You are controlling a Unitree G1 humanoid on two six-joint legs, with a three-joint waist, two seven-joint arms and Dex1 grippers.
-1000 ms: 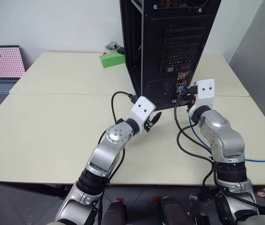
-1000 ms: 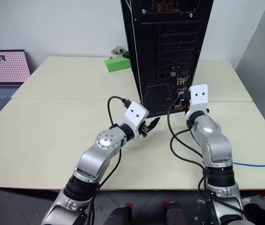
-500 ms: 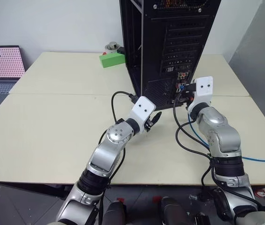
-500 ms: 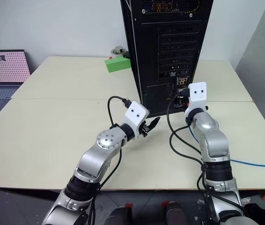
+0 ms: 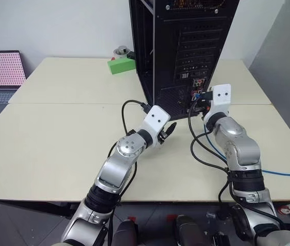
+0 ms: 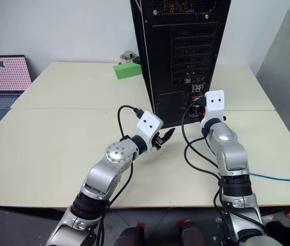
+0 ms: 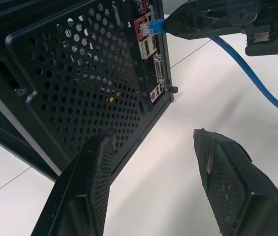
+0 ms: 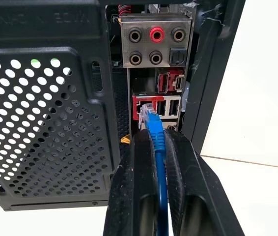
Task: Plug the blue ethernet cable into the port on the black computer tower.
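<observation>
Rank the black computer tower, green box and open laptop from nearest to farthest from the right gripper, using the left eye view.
1. Black computer tower, directly ahead of the right gripper.
2. Green box, beyond the tower's left side.
3. Open laptop, at the far left edge.

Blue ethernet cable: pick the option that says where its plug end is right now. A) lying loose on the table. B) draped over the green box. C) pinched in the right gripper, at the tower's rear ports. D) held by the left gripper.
C: the right gripper is shut on the blue ethernet cable, its plug at the port on the black computer tower.
</observation>
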